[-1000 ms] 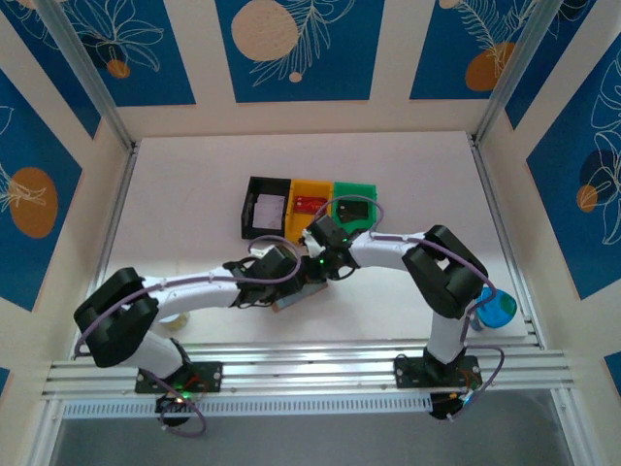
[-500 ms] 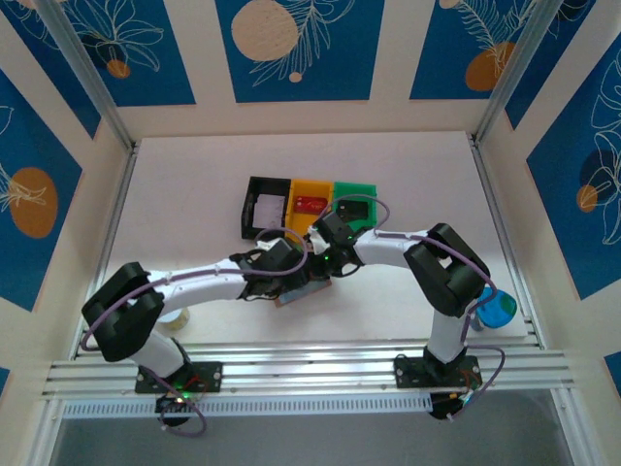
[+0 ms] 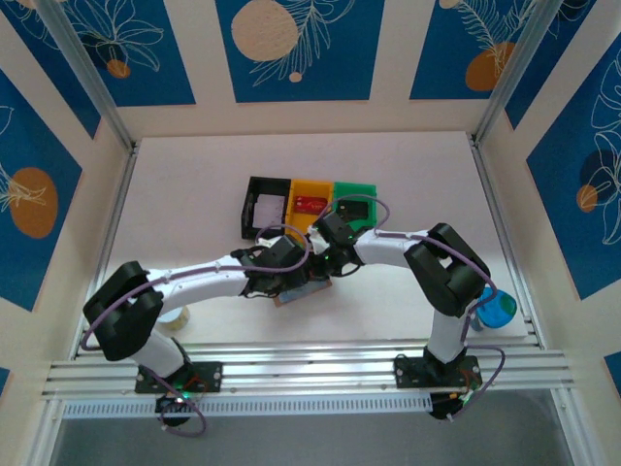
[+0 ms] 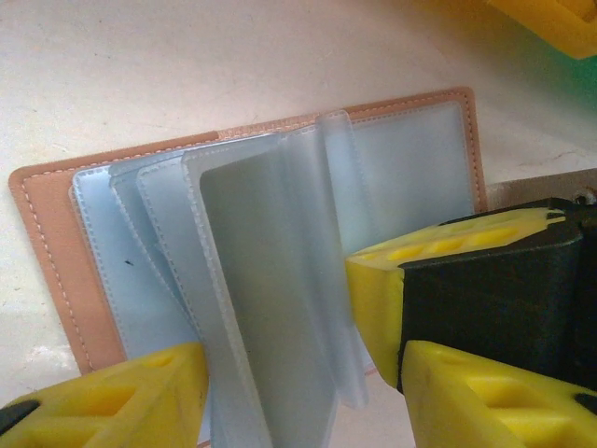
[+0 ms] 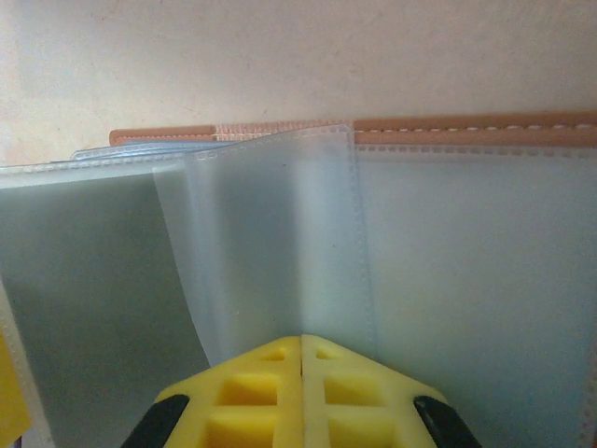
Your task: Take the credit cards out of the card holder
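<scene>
OK, my right gripper (image 5: 300, 353) is clamped shut against the clear pockets (image 4: 270, 280) of the card holder (image 4: 51, 243), my left gripper (image 4: 298, 397) spread around them.

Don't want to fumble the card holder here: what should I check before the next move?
1. Card holder lying open on the table: ok.
2. Right gripper shut, over the holder's clear pockets: ok.
3. Left gripper open, with the fanned pockets between its fingers: ok.
4. A card showing in those pockets: cannot tell.
5. Yellow bin apart from the holder: ok.
</scene>
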Tool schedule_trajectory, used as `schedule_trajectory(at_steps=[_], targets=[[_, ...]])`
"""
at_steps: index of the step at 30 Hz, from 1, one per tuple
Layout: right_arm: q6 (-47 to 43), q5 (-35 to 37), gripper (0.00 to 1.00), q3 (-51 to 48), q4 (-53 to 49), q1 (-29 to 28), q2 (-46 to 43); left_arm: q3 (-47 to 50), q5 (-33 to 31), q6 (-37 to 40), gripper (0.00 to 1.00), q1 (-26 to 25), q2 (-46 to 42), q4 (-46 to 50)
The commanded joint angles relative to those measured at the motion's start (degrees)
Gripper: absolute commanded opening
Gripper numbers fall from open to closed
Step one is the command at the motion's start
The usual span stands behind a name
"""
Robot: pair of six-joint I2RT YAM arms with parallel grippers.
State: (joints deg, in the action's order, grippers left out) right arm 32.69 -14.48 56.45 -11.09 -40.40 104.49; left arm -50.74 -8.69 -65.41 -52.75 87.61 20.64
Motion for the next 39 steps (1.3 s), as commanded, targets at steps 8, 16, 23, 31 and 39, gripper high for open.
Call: schedule_trajectory(at_steps=[8, 16, 23, 31, 39], targets=[[0.6, -1.4, 0.00, -0.3, 0.4, -1.0, 0.9, -3.9, 0.6, 0.7, 0.54, -0.7, -0.6, -4.9], [0.5, -1.1, 0.00, -0.2, 0.2, -1.0, 0.9, -4.4, 0.4, 0.8, 0.53, -0.7, -1.1, -4.5], [0.4, -0.9, 0.00, -0.1, 0.1, -1.1, 0.8, -4.7, 0.6, 0.8, 0.52, -0.7, -0.6, -4.7], [0.4, -0.7, 0.00, -0.1, 0.0, -1.1, 0.8, -6.0, 0.2, 1.5, 0.50, -0.7, -0.9, -3.8], [0.4, -0.7, 0.00, -0.1, -0.1, -1.1, 0.7, -6.3, 0.0, 1.5, 0.49, -0.7, -1.0, -3.3]])
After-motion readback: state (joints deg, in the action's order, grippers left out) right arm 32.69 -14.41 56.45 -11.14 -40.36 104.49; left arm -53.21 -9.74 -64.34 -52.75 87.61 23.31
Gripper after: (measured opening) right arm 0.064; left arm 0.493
